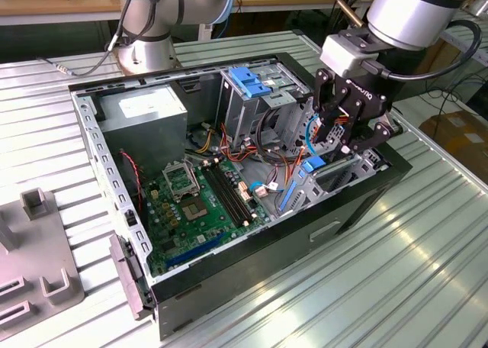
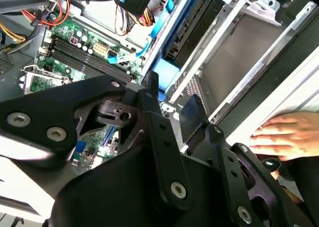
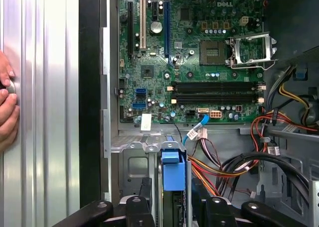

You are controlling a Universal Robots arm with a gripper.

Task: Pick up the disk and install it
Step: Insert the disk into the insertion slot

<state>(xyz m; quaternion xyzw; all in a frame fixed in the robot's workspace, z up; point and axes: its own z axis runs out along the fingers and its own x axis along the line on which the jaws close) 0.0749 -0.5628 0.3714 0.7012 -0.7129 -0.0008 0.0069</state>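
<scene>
Cables [image 3: 214, 168] crowd just beside the pincer [image 3: 172, 193] and disk [image 3: 173, 170].

The exterior view looks down slantwise on the whole open case [image 1: 252, 265]. Both wrist views hang close above its motherboard [image 3: 199, 62], the first square-on, the second oblique.

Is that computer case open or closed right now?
Open: the computer case has no side panel on top, so its green motherboard and cables lie exposed.
</scene>
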